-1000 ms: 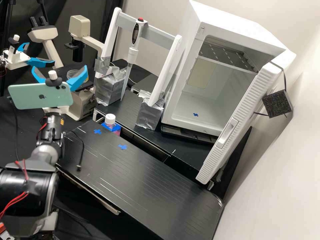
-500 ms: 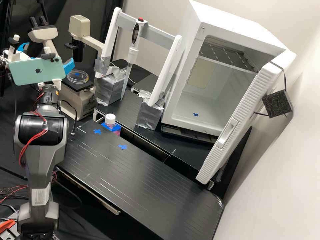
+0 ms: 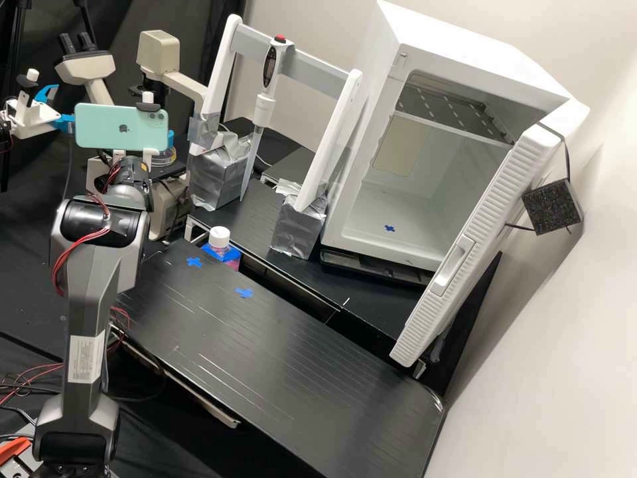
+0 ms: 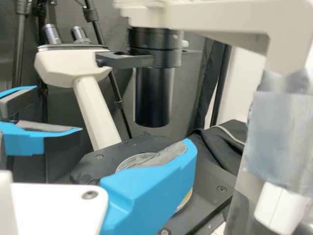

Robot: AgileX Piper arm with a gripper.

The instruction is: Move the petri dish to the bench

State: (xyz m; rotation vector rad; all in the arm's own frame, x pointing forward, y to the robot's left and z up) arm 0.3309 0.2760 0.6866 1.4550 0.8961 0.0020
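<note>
You have a clear, round petri dish (image 3: 164,159) lying flat on the microscope stage (image 4: 205,193). You can see yellow at its edge.

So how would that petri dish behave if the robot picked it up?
The petri dish looks clear and thin-walled, so probably light, stiff and perhaps brittle. Its round side may slip if gripped off-centre. Broad and low on the microscope stage, it would probably slide, not tip.
</note>
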